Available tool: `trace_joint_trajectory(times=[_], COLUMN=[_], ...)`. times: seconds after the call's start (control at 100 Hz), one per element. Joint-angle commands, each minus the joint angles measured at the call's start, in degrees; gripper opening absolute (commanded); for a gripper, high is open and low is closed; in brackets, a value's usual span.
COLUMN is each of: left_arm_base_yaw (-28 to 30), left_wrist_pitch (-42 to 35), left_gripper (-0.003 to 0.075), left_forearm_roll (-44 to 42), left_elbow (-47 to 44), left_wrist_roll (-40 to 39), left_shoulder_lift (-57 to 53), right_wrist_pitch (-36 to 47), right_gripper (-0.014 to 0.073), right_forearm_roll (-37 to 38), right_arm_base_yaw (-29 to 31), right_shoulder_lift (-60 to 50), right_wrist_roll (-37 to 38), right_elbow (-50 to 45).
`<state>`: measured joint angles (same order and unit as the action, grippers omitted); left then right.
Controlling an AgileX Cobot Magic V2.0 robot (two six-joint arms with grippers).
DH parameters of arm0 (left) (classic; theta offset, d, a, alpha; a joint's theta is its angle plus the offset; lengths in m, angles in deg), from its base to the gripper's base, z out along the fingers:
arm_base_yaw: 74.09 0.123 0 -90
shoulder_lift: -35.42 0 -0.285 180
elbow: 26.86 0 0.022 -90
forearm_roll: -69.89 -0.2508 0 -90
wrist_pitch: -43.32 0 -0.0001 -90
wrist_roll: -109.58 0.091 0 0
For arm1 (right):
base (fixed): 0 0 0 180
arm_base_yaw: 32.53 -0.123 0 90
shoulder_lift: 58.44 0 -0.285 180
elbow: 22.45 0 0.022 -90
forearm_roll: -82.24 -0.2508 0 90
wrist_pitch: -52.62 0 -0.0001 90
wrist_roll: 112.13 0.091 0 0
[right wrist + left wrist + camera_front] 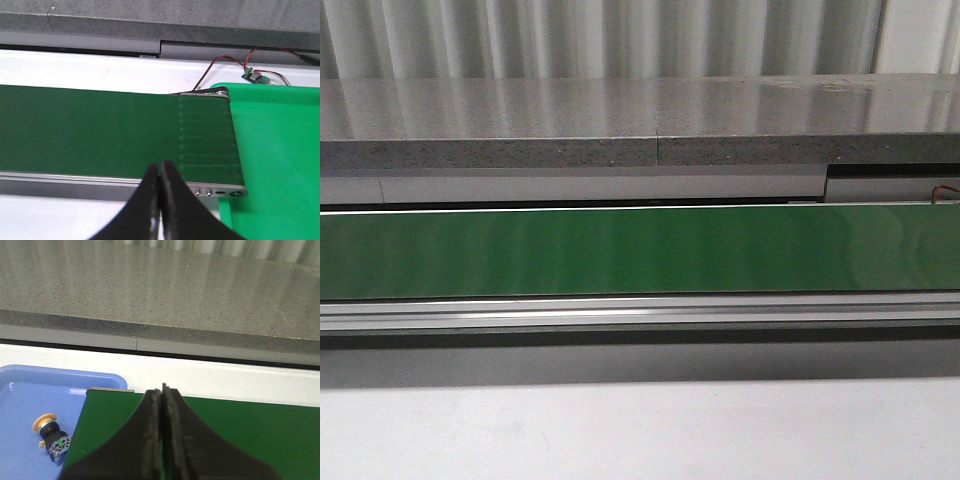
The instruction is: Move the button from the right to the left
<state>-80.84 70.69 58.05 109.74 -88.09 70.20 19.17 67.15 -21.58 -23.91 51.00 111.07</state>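
A long dark green conveyor belt (640, 250) runs across, metal rail along its near edge. Grey speckled stone counter (620, 125) behind. Blue plastic tray (25, 405) at one end, bright green tray (280, 160) at the other, red-wired small circuit board (255, 76) nearby.

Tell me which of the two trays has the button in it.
The blue tray, seen by the left wrist camera, holds the button. The green tray shows nothing on it.

We see a white table (640, 430) carrying a green conveyor belt (640, 250). Blue tray (30, 390) at its left end, green tray (280, 150) at right.
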Motion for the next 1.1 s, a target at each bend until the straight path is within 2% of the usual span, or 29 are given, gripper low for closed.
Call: trace_joint_trajectory(times=[0.0,0.54,0.8,0.91,1.09], left_arm_base_yaw=[-0.48,-0.70,-0.70,-0.70,-0.70], left_wrist_pitch=[-3.82,-4.81,-16.26,-18.17,-20.75], left_gripper=[-0.0020,-0.0020,-0.0020,-0.0020,-0.0020], left_forearm_roll=[0.19,-0.03,0.60,0.60,4.75], left_elbow=[1.40,1.13,-4.76,-8.06,-13.95], left_wrist_roll=[-0.15,-0.15,-0.15,0.00,9.10], left_shoulder_lift=[0.12,0.12,0.01,-1.61,-8.98], right_wrist_pitch=[4.10,4.10,4.10,4.10,4.10], right_gripper=[-0.0067,-0.0067,-0.0067,-0.0067,-0.0067], right_forearm_roll=[-0.83,-0.83,-0.83,-0.83,-0.83], right_arm_base_yaw=[0.00,0.00,0.00,0.00,0.00], right_shoulder_lift=[0.15,0.15,0.15,0.15,0.15], right_wrist_roll=[-0.56,-0.56,-0.56,-0.56,-0.56], right_elbow=[1.32,1.32,1.32,1.32,1.32])
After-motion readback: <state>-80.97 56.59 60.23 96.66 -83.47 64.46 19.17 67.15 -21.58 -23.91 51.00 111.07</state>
